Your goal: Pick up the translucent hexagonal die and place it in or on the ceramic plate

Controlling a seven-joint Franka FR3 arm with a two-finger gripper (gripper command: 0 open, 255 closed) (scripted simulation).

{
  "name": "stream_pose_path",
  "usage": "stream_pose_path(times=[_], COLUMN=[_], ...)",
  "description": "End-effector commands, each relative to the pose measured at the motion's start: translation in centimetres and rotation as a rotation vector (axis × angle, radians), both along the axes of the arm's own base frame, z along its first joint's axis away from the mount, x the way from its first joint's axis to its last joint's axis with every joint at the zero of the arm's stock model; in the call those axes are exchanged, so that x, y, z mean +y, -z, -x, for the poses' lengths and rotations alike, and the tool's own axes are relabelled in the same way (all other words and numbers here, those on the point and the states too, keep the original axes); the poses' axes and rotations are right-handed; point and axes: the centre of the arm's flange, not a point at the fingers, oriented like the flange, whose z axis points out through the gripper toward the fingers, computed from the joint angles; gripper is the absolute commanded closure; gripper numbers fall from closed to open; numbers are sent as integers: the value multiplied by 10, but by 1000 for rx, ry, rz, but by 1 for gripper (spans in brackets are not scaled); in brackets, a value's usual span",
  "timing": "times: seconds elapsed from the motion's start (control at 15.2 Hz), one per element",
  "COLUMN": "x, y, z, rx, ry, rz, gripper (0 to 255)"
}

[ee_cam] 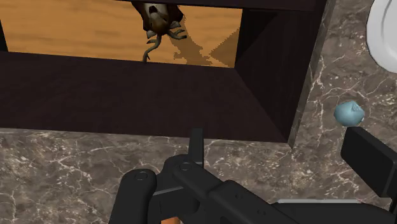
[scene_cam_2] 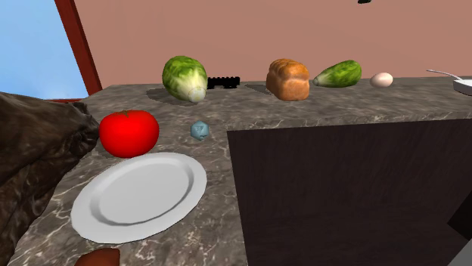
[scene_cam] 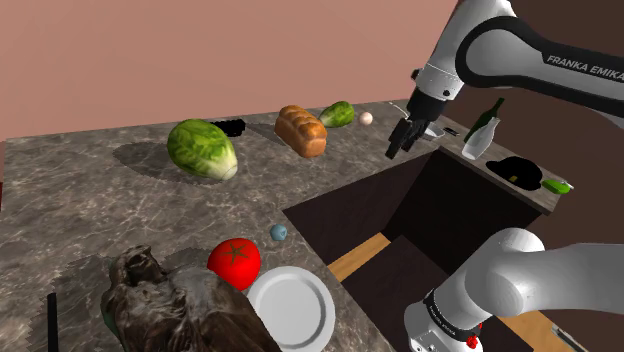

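shoulder view
gripper: hanging in the air with its fingers standing apart, gripping nothing; pointing down at the counter beside the far edge of the dark recess
die: a small pale blue piece, lying on the counter well apart from the gripper, off the recess's other end
plate: white, sitting farther from the gripper than the die, near it but not touching
tomato: red, resting just beside the plate and near the die
egg: sitting near the gripper, with a green vegetable and bread lining up away from it
lettuce: lying beyond the bread, far from the gripper

second exterior view
die: lying bare on the counter, between the tomato and the recess, just past the plate rim
back row: lettuce, bread, green vegetable and egg are sitting along the wall

wrist view
gripper: fingers are spreading wide with only counter between them
die: showing just past one finger's tip, not clasped
plate: its rim is showing beyond the die
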Motion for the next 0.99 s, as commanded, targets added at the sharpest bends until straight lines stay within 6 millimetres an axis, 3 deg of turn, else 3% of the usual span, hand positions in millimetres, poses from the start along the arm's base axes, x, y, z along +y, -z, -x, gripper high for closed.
stream_pose_path(times=[0.0, 0.92], x=[0, 138], y=[0, 115], z=[0, -61], rx=[0, 38], ry=[0, 29], rz=[0, 24], gripper=[0, 0])
